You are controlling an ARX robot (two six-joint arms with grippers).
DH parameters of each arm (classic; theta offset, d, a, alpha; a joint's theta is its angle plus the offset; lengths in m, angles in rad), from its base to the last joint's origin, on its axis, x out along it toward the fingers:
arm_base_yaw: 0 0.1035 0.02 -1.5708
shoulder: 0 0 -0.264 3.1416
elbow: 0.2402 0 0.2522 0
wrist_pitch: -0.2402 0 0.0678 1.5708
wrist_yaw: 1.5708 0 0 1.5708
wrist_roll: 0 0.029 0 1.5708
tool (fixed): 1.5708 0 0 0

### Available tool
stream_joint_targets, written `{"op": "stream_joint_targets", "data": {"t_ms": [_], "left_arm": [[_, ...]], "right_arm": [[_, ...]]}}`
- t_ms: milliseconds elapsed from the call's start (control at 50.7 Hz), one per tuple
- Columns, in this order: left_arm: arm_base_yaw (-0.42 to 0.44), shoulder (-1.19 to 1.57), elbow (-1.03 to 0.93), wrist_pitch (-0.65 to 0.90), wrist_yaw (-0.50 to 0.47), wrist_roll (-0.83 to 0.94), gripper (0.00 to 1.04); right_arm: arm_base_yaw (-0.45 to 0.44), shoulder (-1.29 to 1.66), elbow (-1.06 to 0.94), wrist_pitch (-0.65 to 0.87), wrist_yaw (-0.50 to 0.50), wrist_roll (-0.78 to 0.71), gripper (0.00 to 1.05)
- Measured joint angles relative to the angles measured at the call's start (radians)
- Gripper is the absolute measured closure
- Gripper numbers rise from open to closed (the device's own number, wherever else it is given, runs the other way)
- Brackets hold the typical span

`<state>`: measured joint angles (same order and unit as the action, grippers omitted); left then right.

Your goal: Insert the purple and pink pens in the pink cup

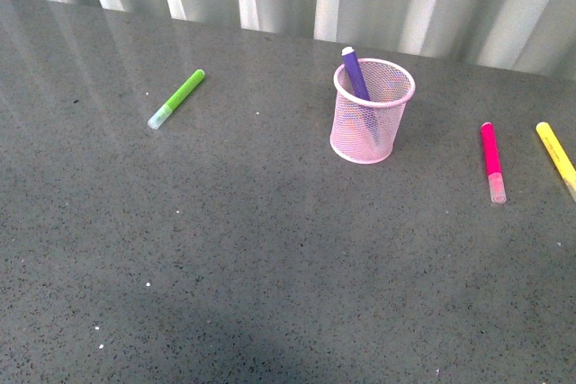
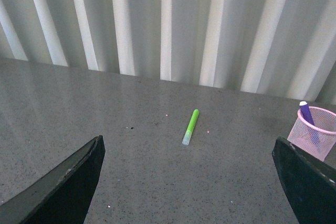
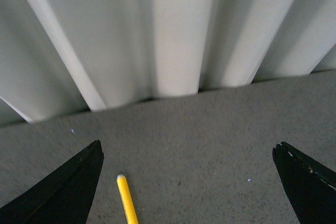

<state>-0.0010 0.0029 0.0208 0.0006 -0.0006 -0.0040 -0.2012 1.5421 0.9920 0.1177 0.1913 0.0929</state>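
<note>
On the grey speckled tabletop [image 1: 270,267], the light pink wire-mesh cup [image 1: 372,123] stands upright with the dark purple pen [image 1: 355,74] inside, so the task looks half done. The left gripper [image 2: 188,141] and right gripper [image 3: 188,144] both gape wide, empty. The magenta pink pen [image 1: 491,161] lies flat right of the cup, near a yellow marker [image 1: 556,155]; a lime-green marker [image 1: 177,98] lies well left. Nothing blocks the way.

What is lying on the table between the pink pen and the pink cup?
Nothing visible: only bare table separates the pink pen from the pink cup. The yellow marker lies beyond the pen, away from the cup. The purple pen already leans inside, leaving most of the opening free.
</note>
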Motion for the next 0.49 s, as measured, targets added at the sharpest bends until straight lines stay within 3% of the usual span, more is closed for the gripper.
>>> {"op": "stream_joint_targets", "data": {"t_ms": [276,493], "left_arm": [[0.0,0.0,0.0,0.0,0.0,0.0,0.07],[0.0,0.0,0.0,0.0,0.0,0.0,0.07]], "right_arm": [[0.182,0.434,0.355,-0.386,0.014,-0.049,0.07],[0.244,0.592,0.408,-0.449,0.051,-0.021,0.07]]}}
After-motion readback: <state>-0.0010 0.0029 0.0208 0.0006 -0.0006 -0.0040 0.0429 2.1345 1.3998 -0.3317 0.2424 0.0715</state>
